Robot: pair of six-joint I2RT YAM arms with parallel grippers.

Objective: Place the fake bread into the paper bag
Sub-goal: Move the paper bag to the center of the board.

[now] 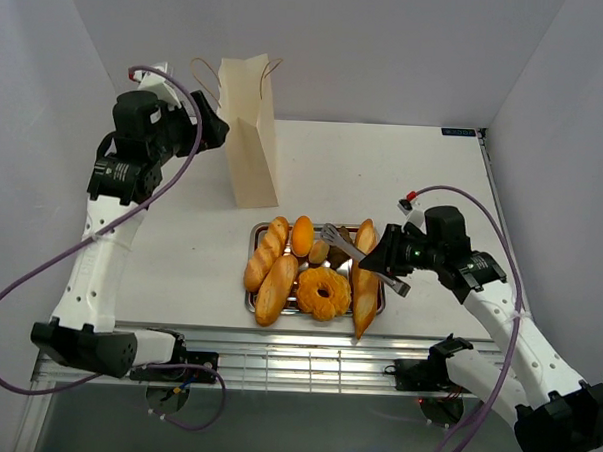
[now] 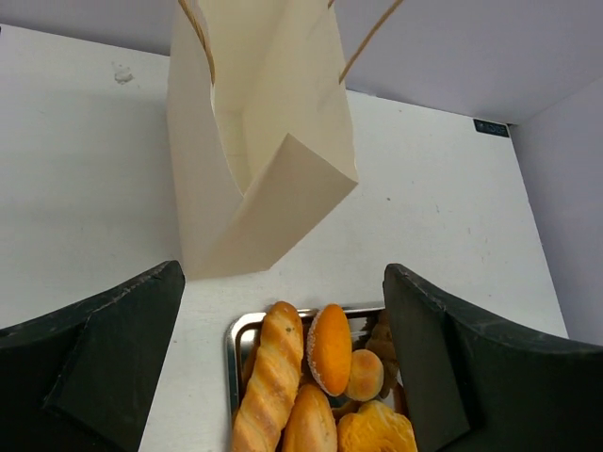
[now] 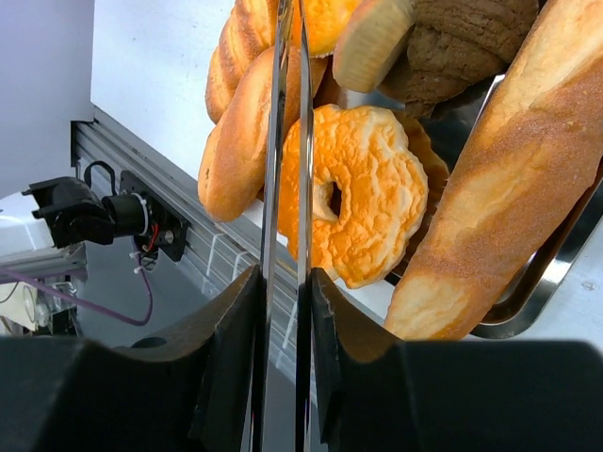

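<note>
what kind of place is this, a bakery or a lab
Probably a robotics lab bench, not a bakery: two robot arms bolted to a metal rail, plain white walls around the table, and glossy fake bread on a steel tray.

The paper bag (image 1: 250,134) is of matt cream paper, smooth and flat, with thin brown cord handles. The fake bread (image 1: 277,285) looks like glossy plastic, and some crusts are grainy. The tray (image 1: 258,232) and the tongs (image 3: 274,188) are shiny polished metal. The table (image 1: 404,170) is matt white.
</note>
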